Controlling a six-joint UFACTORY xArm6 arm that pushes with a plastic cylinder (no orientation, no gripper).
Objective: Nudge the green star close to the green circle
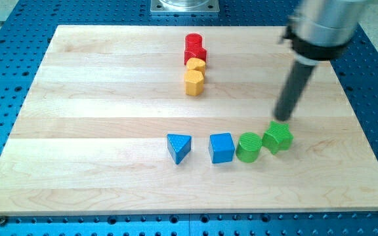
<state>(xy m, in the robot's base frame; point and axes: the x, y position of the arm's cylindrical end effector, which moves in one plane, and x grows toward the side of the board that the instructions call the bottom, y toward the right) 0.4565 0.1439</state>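
The green star (278, 137) lies at the view's lower right on the wooden board (97, 98). The green circle (249, 146) sits just to its left, touching or nearly touching it. My tip (281, 118) is just above the star's upper edge, right at it. The rod rises from there toward the view's top right.
A blue cube (222, 147) sits left of the green circle, and a blue triangle (179, 147) further left. Near the view's top middle stand a red cylinder (193, 42), a red block (197, 54), a yellow block (196, 66) and a yellow hexagon-like block (193, 82).
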